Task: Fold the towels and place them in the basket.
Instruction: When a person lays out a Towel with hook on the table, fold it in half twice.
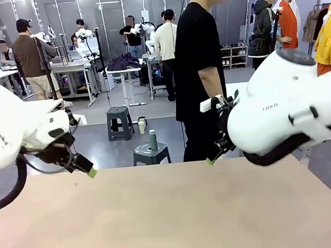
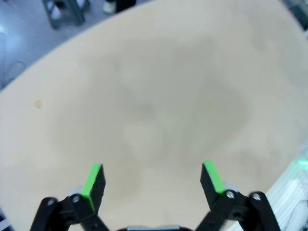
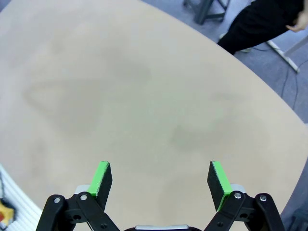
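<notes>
The bench is a plain beige top, matt and lightly shadowed in the left wrist view and the right wrist view. A tiny brownish speck marks it toward the left edge. Where the towels and the basket are cannot be told from these views.

Beyond the far edge lies a grey floor with two dark stools, one farther back and a nearer one that carries a green bottle. A person in black stands just behind the far edge, right of the middle. Farther off, other people work at white tables, a dark purple clothing heap lies on one of them, and yellow and orange garments hang at the right.

The right arm's white casing carries small grey lettering, too small to read.

The left gripper hangs above the far edge toward the left corner. From its wrist its fingers are spread wide, released, with bare bench between the green pads. The right gripper hangs above the far edge right of the middle. From its wrist its fingers are likewise spread wide, holding and touching nothing.
</notes>
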